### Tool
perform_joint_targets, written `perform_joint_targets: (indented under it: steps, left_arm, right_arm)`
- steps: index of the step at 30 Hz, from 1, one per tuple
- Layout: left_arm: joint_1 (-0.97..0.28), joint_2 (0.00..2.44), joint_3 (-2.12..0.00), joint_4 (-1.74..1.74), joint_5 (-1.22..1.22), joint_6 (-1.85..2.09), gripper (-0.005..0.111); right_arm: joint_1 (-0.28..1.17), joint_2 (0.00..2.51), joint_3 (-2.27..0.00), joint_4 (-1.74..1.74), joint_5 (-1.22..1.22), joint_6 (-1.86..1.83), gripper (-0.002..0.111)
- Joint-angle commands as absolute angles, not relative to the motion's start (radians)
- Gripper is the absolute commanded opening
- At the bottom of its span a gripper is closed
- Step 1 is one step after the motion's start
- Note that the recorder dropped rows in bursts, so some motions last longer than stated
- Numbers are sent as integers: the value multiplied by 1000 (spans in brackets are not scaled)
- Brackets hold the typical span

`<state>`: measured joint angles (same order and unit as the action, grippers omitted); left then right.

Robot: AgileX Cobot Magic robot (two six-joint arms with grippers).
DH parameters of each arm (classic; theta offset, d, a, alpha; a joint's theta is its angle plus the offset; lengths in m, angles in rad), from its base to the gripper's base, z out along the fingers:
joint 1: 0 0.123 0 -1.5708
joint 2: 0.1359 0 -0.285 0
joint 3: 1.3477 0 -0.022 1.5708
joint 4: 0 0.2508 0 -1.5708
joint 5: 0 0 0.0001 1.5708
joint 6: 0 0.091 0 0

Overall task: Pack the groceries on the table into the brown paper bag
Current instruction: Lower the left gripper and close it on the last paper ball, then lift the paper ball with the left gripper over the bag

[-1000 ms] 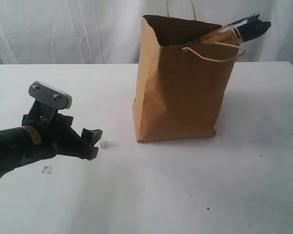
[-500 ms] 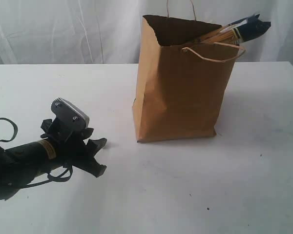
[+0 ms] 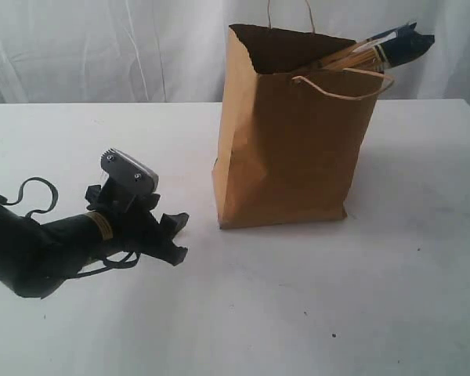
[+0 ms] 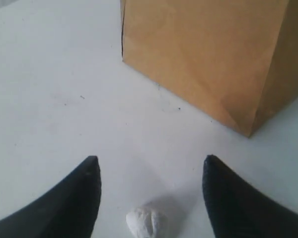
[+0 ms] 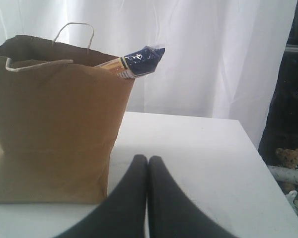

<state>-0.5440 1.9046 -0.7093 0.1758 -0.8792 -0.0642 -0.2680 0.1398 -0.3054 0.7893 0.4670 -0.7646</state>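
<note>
The brown paper bag (image 3: 294, 141) stands upright on the white table (image 3: 337, 298). A long dark noodle packet (image 3: 393, 45) pokes out of its top at a slant; the other groceries are out of view. My left gripper (image 3: 180, 237) lies low over the table, left of the bag and pointing at it. In the left wrist view it (image 4: 150, 158) is open, with a small crumpled white lump (image 4: 146, 223) on the table between its fingers, untouched. The bag's foot (image 4: 203, 54) is just ahead. My right gripper (image 5: 148, 158) is shut and empty beside the bag (image 5: 54, 124), out of the exterior view.
A white curtain hangs behind the table. A black cable loop (image 3: 35, 188) rises from the left arm. In the right wrist view the table's edge runs past a dark shelf with a teddy bear (image 5: 288, 158).
My left arm has slid right toward the bag and dropped lower, and it now hides the white lump in the exterior view. The bag and the packet have not moved.
</note>
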Motion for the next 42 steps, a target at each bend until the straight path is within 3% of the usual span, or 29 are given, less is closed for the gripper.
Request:
perform_joint_targets:
  steps: [1,7,9,13,26,33,42]
  left_arm:
    - [-540,1925,-722,174,-785,-74,63]
    - [-540,1947,-722,174,-777,-74,62]
    - [-540,1947,-722,174,-779,-74,52]
    - [-540,1941,-722,174,-781,-78,1]
    - [-540,1446,-722,176,-749,-357,0]
    - [-540,1427,-722,461,-738,-761,0]
    - [-540,1427,-748,566,-1002,-744,0]
  right_arm:
    - [-268,134,-300,794,466,-761,0]
    - [-268,134,-300,794,466,-761,0]
    - [-268,134,-300,794,466,-761,0]
    - [-268,134,-300,794,466,-761,0]
    - [-268,134,-300,794,466,-761,0]
    - [-268,134,-300,794,466,-761,0]
    - [-268,134,-300,794,466,-761,0]
